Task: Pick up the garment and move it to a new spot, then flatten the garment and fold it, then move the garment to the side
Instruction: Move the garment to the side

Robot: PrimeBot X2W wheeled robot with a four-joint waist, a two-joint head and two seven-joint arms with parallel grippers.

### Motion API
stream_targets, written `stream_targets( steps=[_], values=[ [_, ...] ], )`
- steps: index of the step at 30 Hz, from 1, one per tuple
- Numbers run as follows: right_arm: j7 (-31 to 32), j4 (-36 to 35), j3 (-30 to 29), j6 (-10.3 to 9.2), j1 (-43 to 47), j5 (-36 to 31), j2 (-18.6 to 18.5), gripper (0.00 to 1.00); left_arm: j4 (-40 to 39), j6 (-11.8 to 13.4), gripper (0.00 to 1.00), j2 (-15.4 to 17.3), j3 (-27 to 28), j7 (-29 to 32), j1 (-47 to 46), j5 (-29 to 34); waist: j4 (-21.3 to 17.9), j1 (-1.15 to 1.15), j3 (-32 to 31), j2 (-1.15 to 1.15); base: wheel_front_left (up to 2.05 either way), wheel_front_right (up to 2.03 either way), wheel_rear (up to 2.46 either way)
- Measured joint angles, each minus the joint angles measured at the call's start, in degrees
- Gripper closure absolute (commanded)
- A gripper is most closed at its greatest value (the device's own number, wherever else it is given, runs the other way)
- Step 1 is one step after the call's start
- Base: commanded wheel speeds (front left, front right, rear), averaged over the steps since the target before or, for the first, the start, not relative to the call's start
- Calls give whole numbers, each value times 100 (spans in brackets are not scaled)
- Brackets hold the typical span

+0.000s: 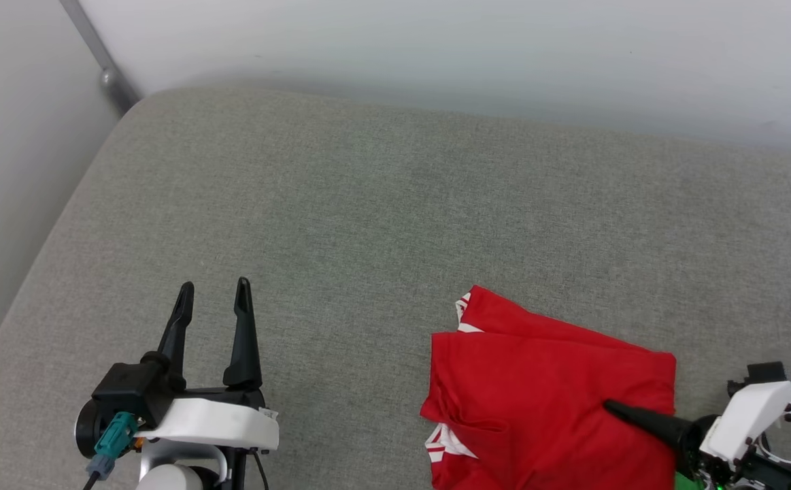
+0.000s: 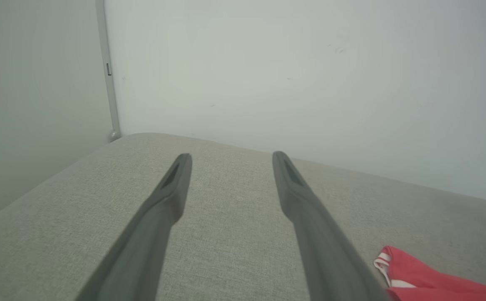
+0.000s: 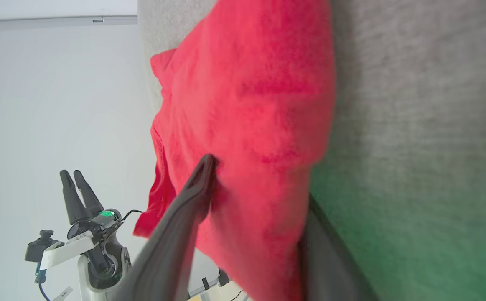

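The right pincer (image 3: 259, 179) is straddling an edge of the folded red jersey (image 1: 545, 381), which is lying on the grey bench (image 1: 368, 204), one finger above and one beneath; I cannot tell whether it is clamping. The left pincer (image 1: 213, 289) is hovering wide open, empty.

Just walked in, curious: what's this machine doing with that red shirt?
The red shirt lies folded on the grey cushion. The robot's right hand has one finger on top of it and the other under its edge; whether it grips yet is unclear. The left hand hovers open over bare cushion, apart from the shirt.
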Motion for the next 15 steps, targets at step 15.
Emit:
stream_targets(
  steps=[15],
  values=[
    [-946,-845,1673,0,-27,-1893,-1035,100,89,-269,0,-21,23,0,153,282,-846,0,-311,0,0,0,0]
  ],
)
